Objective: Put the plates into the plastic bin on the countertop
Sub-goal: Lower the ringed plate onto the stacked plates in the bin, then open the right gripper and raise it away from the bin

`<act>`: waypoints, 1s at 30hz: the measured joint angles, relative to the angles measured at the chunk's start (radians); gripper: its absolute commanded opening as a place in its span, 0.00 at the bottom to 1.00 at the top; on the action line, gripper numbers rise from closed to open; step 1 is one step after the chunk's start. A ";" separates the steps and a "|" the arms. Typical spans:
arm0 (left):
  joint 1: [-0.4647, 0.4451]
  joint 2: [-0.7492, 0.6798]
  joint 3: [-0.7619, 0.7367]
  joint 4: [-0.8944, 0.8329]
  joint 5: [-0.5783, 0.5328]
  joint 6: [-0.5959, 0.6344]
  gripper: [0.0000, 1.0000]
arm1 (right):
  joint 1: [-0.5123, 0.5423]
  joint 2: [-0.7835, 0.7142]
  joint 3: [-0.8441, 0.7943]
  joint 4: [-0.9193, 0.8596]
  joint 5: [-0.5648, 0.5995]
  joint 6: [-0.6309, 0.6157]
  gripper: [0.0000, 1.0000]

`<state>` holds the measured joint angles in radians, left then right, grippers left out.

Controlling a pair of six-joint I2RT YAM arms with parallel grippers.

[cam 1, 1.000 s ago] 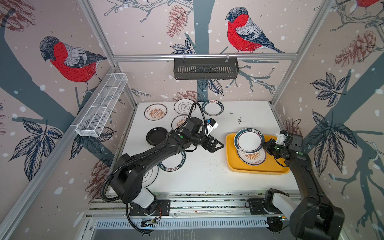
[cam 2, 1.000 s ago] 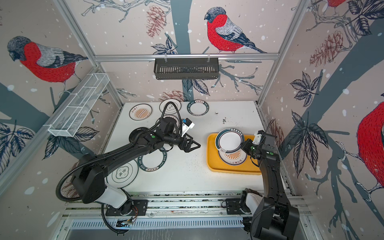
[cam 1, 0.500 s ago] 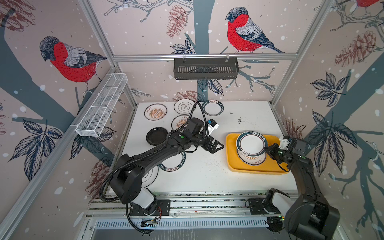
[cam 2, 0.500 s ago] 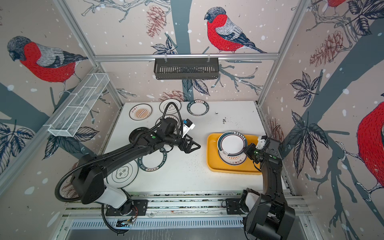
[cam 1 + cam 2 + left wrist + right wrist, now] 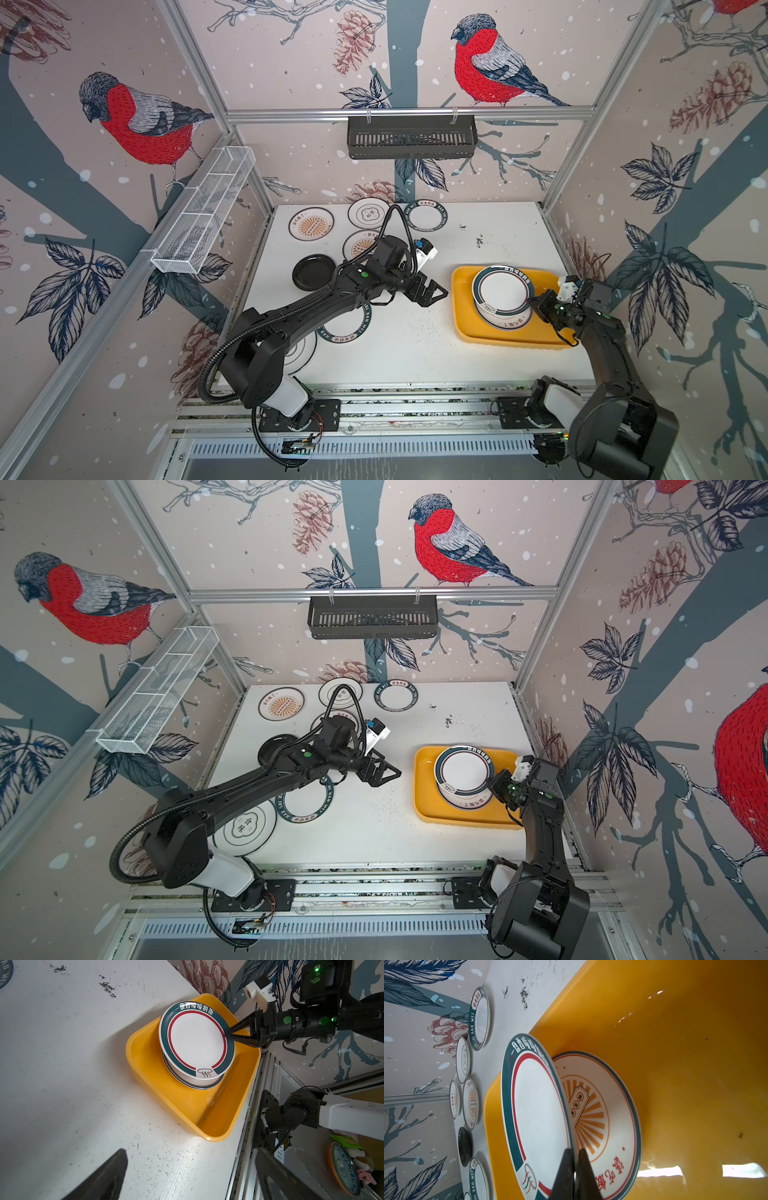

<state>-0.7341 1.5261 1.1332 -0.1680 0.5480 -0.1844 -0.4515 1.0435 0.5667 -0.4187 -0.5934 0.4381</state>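
Lying on the countertop (image 5: 415, 340) — seven plates (image 5: 311, 224); two in the plastic bin (image 5: 461, 320).

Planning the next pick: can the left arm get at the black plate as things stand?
Probably yes. The left gripper is open and empty, and the black plate lies uncovered on the countertop beside that arm; it would need to draw back.
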 measured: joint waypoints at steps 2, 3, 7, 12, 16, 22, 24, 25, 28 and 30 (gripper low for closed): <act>0.000 0.000 0.000 0.000 -0.002 0.000 0.96 | 0.002 0.003 0.000 -0.012 0.024 0.000 0.01; 0.000 0.000 0.000 0.000 -0.002 0.000 0.96 | 0.003 0.002 -0.002 -0.025 0.047 0.002 0.01; 0.000 0.002 0.000 0.000 -0.003 0.000 0.96 | 0.012 -0.029 -0.012 -0.043 0.067 0.004 0.01; 0.000 0.004 0.000 -0.001 -0.003 0.000 0.96 | 0.012 -0.041 -0.026 -0.042 0.081 0.008 0.01; 0.000 0.004 0.000 -0.001 -0.009 0.000 0.96 | 0.012 -0.026 -0.038 -0.026 0.085 0.026 0.03; 0.000 0.004 0.000 -0.001 -0.016 0.000 0.96 | 0.017 0.008 -0.045 -0.007 0.082 0.030 0.29; 0.000 0.004 0.001 -0.001 -0.022 0.000 0.96 | 0.019 0.011 -0.046 -0.007 0.087 0.030 0.37; 0.000 0.004 0.001 -0.001 -0.025 0.000 0.96 | 0.021 0.011 -0.046 -0.006 0.088 0.030 0.41; 0.000 0.004 0.001 -0.001 -0.027 0.000 0.96 | 0.026 0.012 -0.045 -0.006 0.093 0.029 0.46; 0.000 0.004 0.001 -0.001 -0.028 0.000 0.96 | 0.033 0.012 -0.043 0.000 0.097 0.030 0.51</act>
<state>-0.7345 1.5303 1.1339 -0.1692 0.5201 -0.1844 -0.4183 1.0554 0.5232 -0.4183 -0.4969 0.4679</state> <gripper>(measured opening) 0.963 0.467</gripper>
